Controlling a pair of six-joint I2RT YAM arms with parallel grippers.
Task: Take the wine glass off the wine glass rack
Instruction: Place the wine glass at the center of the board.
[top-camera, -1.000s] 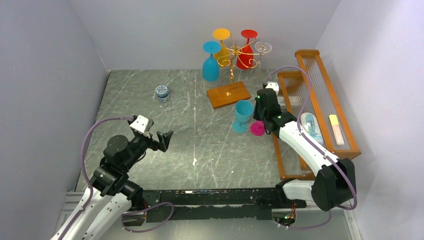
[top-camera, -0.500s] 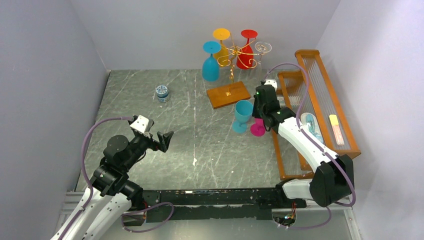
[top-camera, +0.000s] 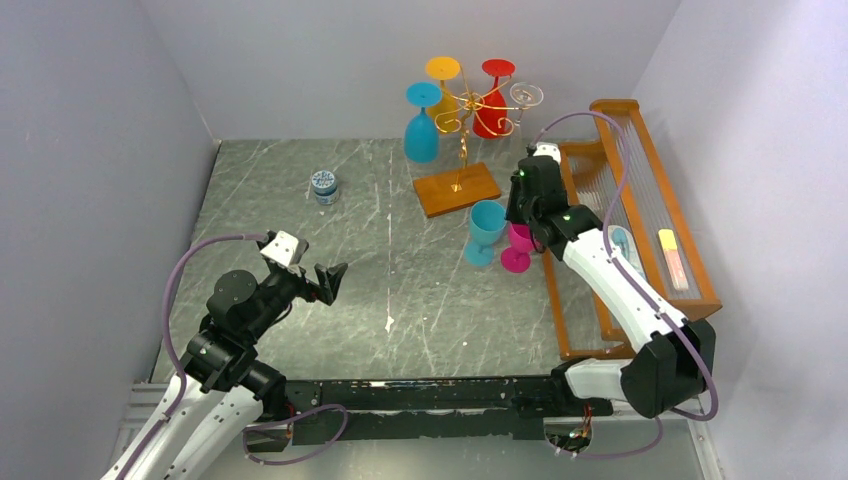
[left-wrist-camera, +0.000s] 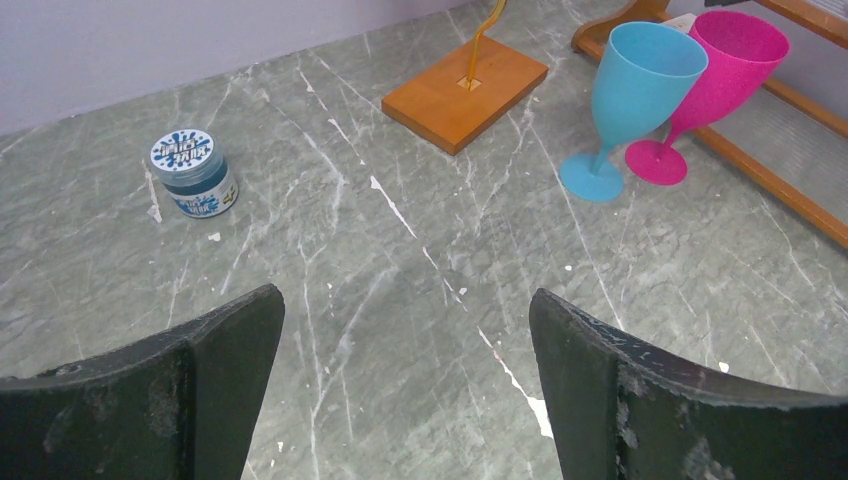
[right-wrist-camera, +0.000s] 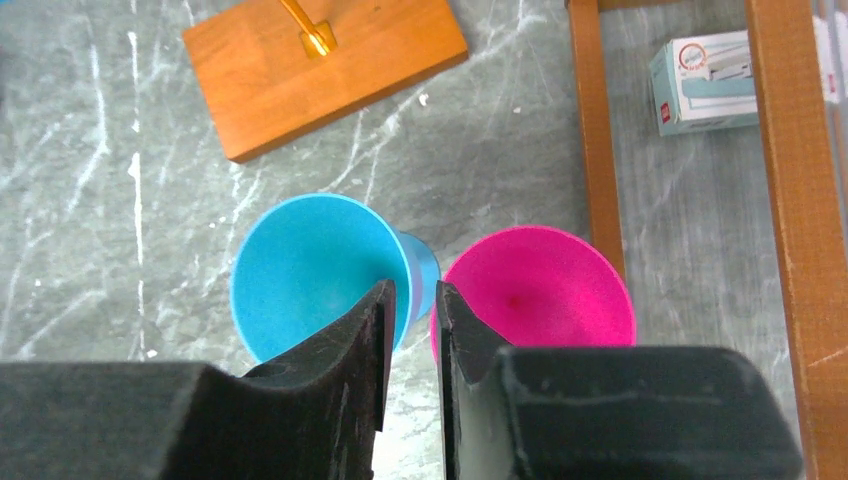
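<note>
The wine glass rack (top-camera: 462, 150), a gold wire tree on a brown wooden base (top-camera: 457, 188), stands at the back and holds blue (top-camera: 421, 128), yellow (top-camera: 443, 69), red (top-camera: 493, 105) and clear (top-camera: 526, 95) glasses upside down. A blue glass (top-camera: 486, 230) and a pink glass (top-camera: 518, 252) stand upright on the table right of the base. My right gripper (top-camera: 519, 222) hovers above them; in the right wrist view the gripper (right-wrist-camera: 412, 290) has a narrow gap with nothing in it, over the blue glass (right-wrist-camera: 310, 265) and pink glass (right-wrist-camera: 550, 290). My left gripper (top-camera: 330, 280) is wide open and empty, raised at the front left.
A small blue jar (top-camera: 324, 186) stands at the back left. An orange wooden frame with clear rods (top-camera: 640, 200) runs along the right side, with a small box (right-wrist-camera: 700, 80) inside it. The rack's base also shows in the left wrist view (left-wrist-camera: 466, 92).
My right gripper has risen and drawn back from the pink glass, which now stands free on the table beside the blue one. The left arm has not moved.
</note>
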